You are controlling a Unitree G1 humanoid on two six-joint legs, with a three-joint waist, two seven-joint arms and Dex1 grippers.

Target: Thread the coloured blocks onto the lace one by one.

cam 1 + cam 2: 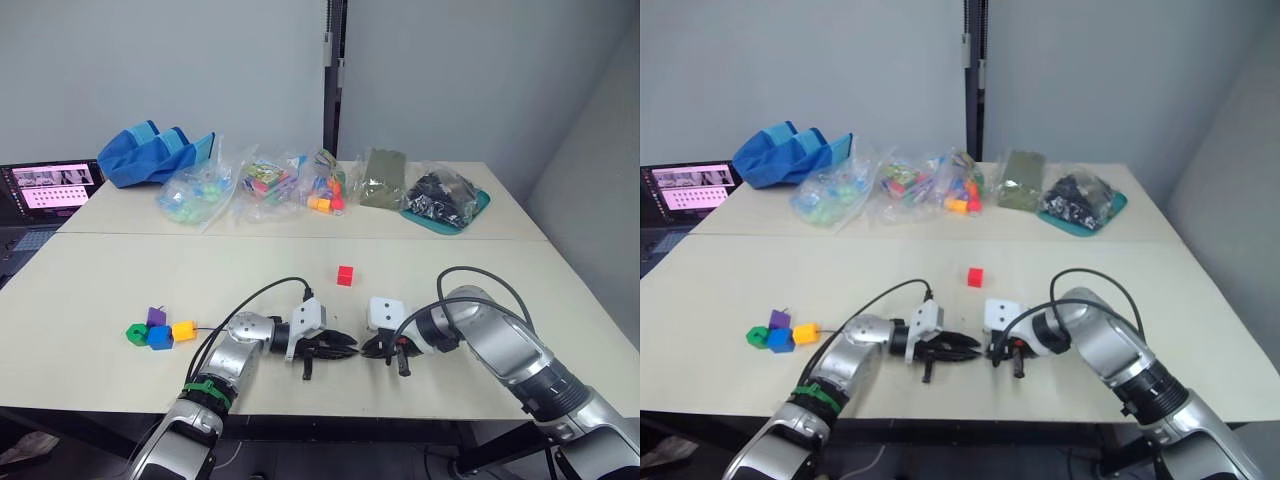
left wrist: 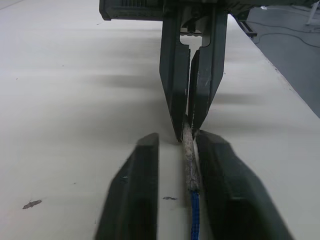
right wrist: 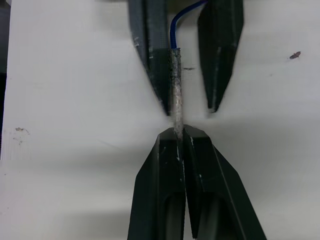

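Right gripper (image 3: 181,134) is clamped on the lace (image 3: 175,80) by its pale tip, near table edge. Left gripper (image 2: 172,150) stands parted around the tip. Red block (image 1: 345,275) lies just beyond; the other blocks (image 1: 158,329) sit far left.

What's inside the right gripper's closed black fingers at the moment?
The stiff pale tip of the dark-blue lace is pinched in the right gripper; the tip's far end is hidden between the fingers. The left gripper is open around the tip, which lies against one finger.
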